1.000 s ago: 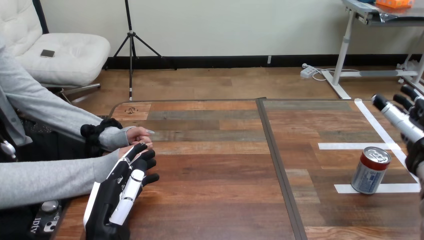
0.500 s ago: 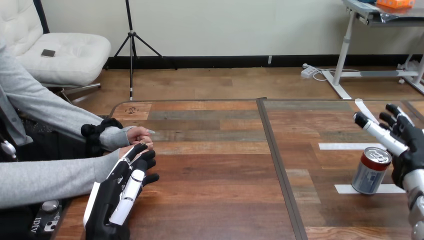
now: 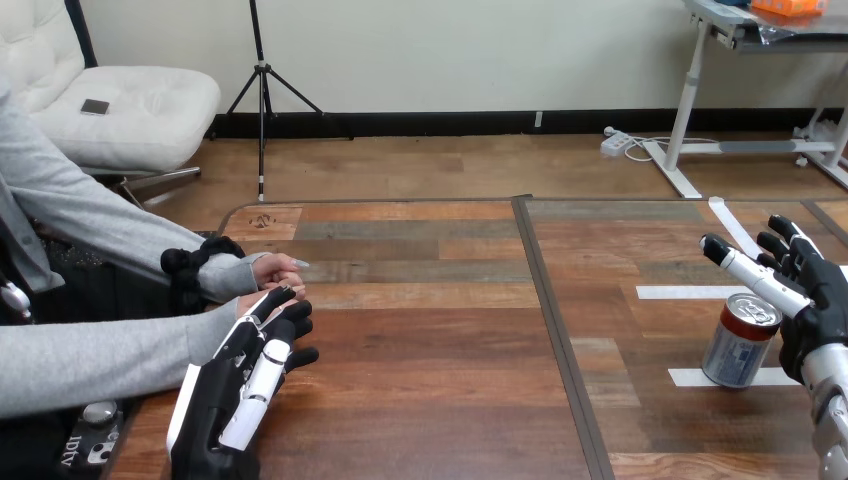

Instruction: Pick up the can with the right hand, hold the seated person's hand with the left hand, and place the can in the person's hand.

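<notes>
The robot's right hand (image 3: 815, 300) stands above the right end of the brown wooden table (image 3: 420, 350) with its fingers straight and spread, open and holding nothing; its thumb reaches out toward the left over the top of the can; the silver-and-blue metal can with a red band round its top (image 3: 740, 345) stands upright just to the left of this hand and slightly below its palm, very close to it, though I cannot tell whether the 2 touch; the can's base rests on the nearer of 3 strips of white tape (image 3: 690, 377) stuck to the tabletop, and the other 2 strips lie beyond the can and beside the hand's thumb; the robot's left hand (image 3: 225, 390) lies at the left end of the table, well apart from the can, its white-shelled back turned to the left; it rests over the person's hand with the nearer grey sleeve (image 3: 240, 306), which is mostly hidden beneath it, and I cannot tell whether the left hand clasps that hand or only covers it; the person's other hand (image 3: 275, 270), closed in a loose fist, rests on the table just beyond the left hand's tip
</notes>
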Controlling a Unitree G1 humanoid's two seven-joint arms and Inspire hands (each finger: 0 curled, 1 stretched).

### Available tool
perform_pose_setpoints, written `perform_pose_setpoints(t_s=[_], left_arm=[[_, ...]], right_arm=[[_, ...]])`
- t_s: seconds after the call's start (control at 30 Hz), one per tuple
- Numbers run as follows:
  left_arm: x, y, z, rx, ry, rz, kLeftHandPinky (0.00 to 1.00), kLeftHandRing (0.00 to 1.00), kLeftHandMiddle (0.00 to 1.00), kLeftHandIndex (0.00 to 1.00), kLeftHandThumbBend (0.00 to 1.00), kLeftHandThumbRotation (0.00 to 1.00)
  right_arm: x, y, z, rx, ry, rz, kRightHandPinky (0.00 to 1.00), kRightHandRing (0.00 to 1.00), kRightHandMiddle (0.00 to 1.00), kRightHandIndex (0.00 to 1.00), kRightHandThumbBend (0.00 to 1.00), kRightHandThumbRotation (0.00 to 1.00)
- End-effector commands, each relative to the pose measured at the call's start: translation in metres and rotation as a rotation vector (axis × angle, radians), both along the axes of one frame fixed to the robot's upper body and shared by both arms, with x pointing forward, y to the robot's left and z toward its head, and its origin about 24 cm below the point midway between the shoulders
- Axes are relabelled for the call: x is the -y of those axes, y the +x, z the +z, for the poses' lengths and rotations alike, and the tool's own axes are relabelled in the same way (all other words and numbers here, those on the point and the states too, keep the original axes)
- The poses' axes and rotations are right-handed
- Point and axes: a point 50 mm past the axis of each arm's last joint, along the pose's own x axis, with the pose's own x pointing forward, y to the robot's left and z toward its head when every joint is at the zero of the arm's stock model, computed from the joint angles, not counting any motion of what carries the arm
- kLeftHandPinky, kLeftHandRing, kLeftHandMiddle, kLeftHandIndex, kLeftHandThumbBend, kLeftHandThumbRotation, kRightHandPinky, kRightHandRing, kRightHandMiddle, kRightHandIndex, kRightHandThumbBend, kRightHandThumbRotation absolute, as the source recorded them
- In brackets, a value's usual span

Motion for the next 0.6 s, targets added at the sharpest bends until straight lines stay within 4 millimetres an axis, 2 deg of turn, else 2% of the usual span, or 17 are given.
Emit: perform_pose_setpoints(t_s=[0.0,0.57], left_arm=[[0.0018,0.019,0.0203,0.101,0.013,-0.018,0.74,0.84,0.82,0.84,0.41,0.64],[0.0014,0.0183,0.0203,0.105,0.009,-0.017,0.74,0.84,0.82,0.84,0.4,0.63]], right_arm=[[-0.0078,0.0102,0.0083,0.027,-0.009,0.034,0.97,0.97,0.95,0.96,1.0,0.24],[-0.0112,0.0061,-0.0003,0.004,0.008,0.033,0.98,0.98,0.97,0.97,1.0,0.23]])
